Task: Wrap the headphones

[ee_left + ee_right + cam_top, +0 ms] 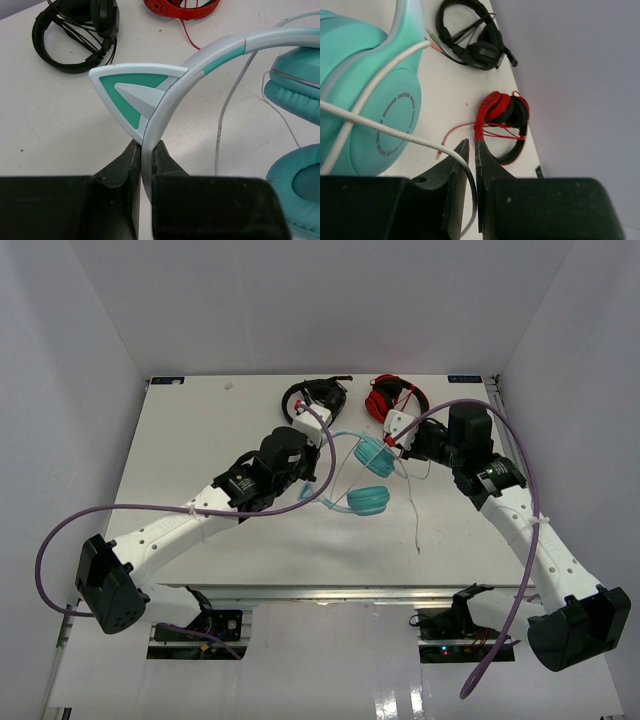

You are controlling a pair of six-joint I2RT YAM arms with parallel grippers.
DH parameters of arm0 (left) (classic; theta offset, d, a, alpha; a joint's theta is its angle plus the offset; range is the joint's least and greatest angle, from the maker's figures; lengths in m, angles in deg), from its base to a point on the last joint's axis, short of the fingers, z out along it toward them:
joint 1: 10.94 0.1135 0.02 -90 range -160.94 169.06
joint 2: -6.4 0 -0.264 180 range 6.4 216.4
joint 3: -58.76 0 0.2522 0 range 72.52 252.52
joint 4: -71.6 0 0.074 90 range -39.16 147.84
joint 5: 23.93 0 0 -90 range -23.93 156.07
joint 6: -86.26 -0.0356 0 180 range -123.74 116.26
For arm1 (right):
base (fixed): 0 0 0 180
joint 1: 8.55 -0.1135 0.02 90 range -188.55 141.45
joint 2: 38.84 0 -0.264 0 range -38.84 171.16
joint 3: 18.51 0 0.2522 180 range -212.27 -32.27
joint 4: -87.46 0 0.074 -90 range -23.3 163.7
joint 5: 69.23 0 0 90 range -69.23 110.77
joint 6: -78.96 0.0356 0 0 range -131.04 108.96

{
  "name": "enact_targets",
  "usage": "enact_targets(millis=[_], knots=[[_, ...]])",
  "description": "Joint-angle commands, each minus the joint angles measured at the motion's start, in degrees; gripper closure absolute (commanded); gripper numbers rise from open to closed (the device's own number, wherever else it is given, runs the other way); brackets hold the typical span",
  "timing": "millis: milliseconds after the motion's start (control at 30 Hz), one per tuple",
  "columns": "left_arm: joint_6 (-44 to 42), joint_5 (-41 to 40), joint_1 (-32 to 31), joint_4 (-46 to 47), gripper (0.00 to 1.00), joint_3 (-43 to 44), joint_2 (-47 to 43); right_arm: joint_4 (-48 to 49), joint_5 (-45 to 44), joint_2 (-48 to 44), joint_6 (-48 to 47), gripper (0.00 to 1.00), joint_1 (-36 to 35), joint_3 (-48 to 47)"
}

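Observation:
The teal headphones point(372, 478) hang above mid-table, both round ear cups to the right of their pale headband. My left gripper point(322, 438) is shut on the headband point(165, 105) just below its cat-ear point point(132, 92); the ear cups point(300, 195) show at the right of the left wrist view. My right gripper point(402, 436) is shut on the thin white cable point(380, 132), which runs between its fingers beside one teal ear cup point(375, 110). The rest of the cable point(414, 510) trails toward the table's front.
Black headphones point(316, 396) and red headphones point(392, 396) lie at the table's back edge, just behind both grippers. They also show in the right wrist view, the black pair point(472, 35) and the red pair point(506, 125). White walls stand on three sides.

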State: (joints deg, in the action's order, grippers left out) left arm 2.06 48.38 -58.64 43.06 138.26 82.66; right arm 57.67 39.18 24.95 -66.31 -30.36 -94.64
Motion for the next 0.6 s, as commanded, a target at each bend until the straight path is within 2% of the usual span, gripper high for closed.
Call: enact_targets(millis=[0, 233, 567], knots=[[0.04, 3.04, 0.03, 4.63, 1.0, -0.17, -4.79, 2.51, 9.9, 1.66, 7.54, 0.84, 2.05, -2.09], [0.66, 4.47, 0.04, 5.47, 1.0, -0.61, -6.28, 0.74, 19.71, 3.78, 13.22, 0.84, 2.58, -3.11], [2.72, 8.42, 0.0, 6.87, 1.0, 0.34, -5.35, 1.41, 25.55, 6.65, 18.97, 0.85, 2.63, -3.83]])
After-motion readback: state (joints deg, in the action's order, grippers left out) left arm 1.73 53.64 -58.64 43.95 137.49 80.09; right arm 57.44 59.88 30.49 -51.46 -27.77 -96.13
